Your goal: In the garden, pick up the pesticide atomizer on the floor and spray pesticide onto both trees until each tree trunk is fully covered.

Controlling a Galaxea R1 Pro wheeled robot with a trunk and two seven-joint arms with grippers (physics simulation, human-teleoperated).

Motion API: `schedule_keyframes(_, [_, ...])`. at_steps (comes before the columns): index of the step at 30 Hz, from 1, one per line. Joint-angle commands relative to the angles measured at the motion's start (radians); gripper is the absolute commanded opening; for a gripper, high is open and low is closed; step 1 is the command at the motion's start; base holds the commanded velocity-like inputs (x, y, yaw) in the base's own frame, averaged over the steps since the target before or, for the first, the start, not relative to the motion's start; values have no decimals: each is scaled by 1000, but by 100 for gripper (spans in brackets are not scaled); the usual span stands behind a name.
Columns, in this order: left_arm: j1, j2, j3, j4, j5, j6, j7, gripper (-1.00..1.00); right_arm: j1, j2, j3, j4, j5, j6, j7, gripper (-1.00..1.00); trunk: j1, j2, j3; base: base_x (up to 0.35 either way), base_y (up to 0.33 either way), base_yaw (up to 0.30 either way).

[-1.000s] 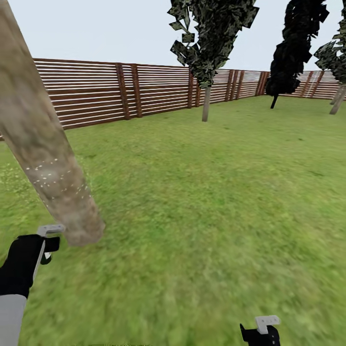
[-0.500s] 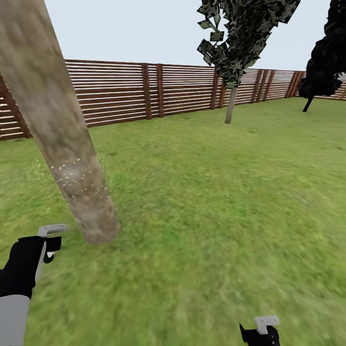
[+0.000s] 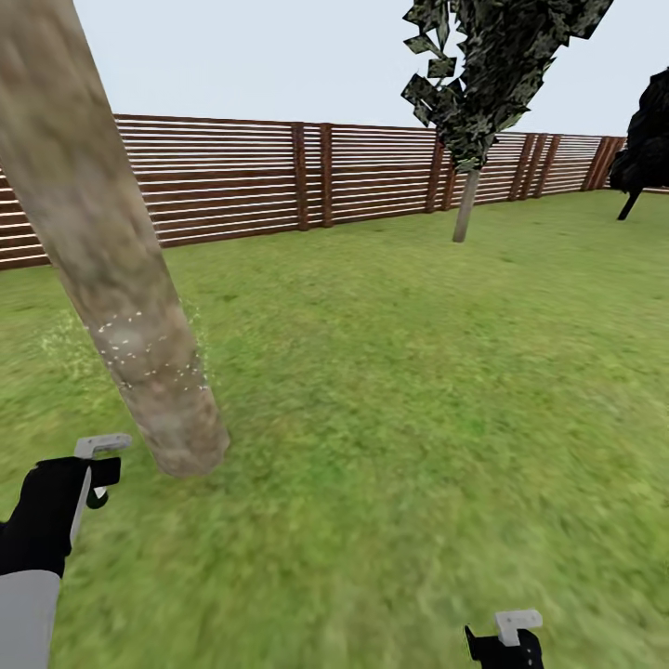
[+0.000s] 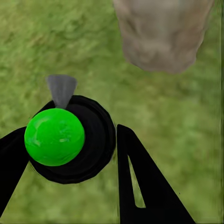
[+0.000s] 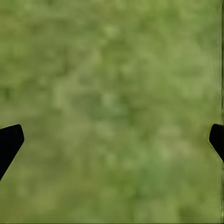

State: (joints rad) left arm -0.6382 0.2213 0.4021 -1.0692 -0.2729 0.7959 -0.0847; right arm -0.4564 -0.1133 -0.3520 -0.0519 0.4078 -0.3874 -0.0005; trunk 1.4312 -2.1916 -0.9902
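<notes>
A thick mottled tree trunk (image 3: 111,269) leans across the left of the head view, and its base (image 4: 161,32) meets the grass just ahead of my left gripper (image 3: 91,476). White spray specks dot the bark and the air beside it. That gripper is shut on the pesticide atomizer (image 4: 70,140), a dark bottle with a green spot and a pale grey trigger head (image 3: 100,445) that faces the trunk. The second tree (image 3: 465,206) stands far off by the fence under dark jagged foliage. My right gripper (image 3: 506,641) hangs low at the right, open over bare grass (image 5: 114,135).
A brown slatted fence (image 3: 279,181) bounds the lawn along the back. A thin-stemmed black-leaved tree (image 3: 646,139) stands at the far right. Open grass (image 3: 418,390) stretches between the near trunk and the far tree.
The head view has turned left, so fence and trees have slid right in the picture. White specks on and beside the trunk have spread. Both grippers keep their places in the picture.
</notes>
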Motion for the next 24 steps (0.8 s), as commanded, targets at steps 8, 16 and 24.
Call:
schedule_keyframes(8, [0,0,2,-2,-12,3,-9,-100,-1,3,-7,1,9,-2,2,100,0,0,-1,174,-242,1])
schedule_keyframes(16, [1,1,6,-2,-12,3,-9,-100,-1,3,-7,1,9,-2,2,100,0,0,-1,117,-253,210])
schedule_keyframes(24, [12,-1,2,-9,-9,3,-8,-100,-1,3,-7,1,9,-2,2,100,0,0,-1,40,-274,137])
